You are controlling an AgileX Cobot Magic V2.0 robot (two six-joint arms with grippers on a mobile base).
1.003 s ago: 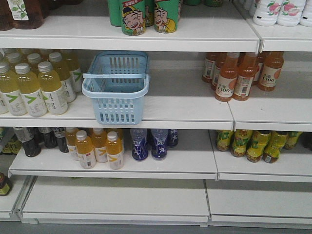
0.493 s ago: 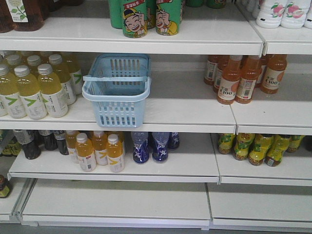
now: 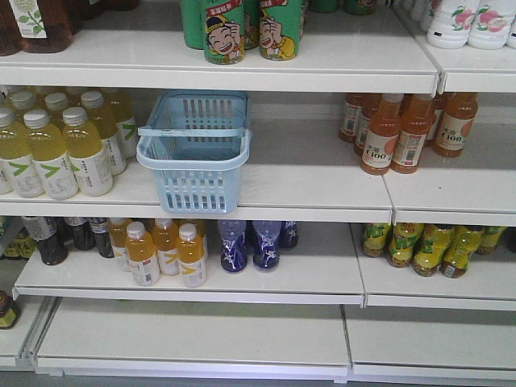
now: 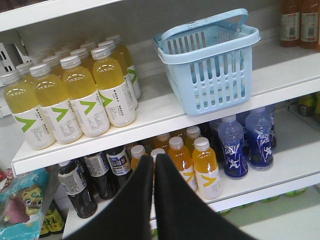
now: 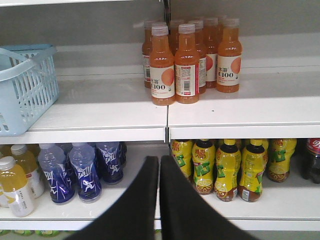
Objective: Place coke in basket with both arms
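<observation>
Jaws of the left gripper are pressed together on nothing, and so are those of the right gripper. One light blue slotted plastic basket stands on the middle white shelf, between a cluster of pale yellow drink bottles and a cluster of orange drink bottles. One dark cola bottle with a red label, cut off by the frame edge, stands on the shelf below. It is just right of five yellow-wrapped bottles and well apart from the basket.
</observation>
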